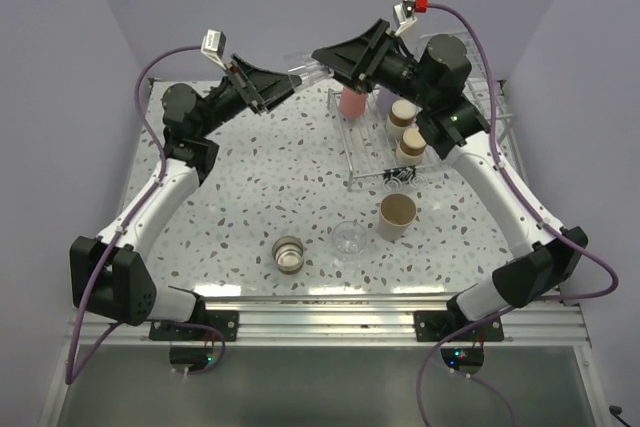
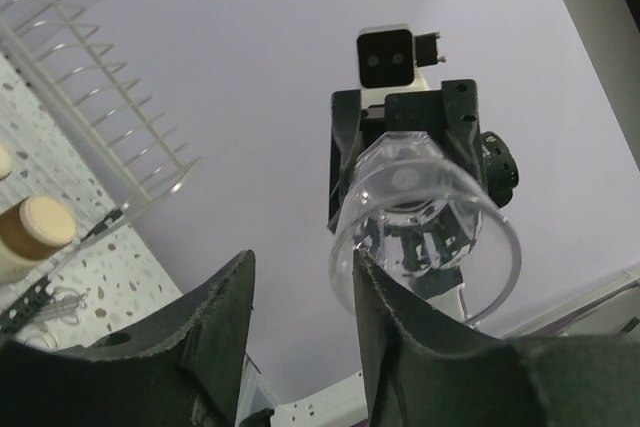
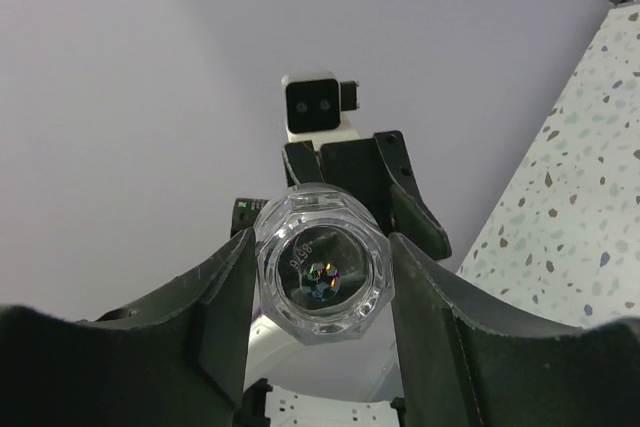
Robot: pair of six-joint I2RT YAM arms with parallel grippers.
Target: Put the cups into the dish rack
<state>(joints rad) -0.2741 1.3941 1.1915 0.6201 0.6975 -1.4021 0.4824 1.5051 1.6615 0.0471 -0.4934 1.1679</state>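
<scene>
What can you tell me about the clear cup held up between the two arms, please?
The clear cup is a transparent, empty tumbler, glass or plastic, with a thick eight-sided base and a wider round rim. It hangs on its side above the far part of the table, left of the dish rack. The right gripper is shut on its base end, a finger on either side. Its mouth faces the left gripper, whose jaws stand open; one finger overlaps the rim, contact unclear.

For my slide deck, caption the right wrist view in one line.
Right gripper clamps a clear faceted glass tumbler in mid-air, left gripper opposite.
</scene>
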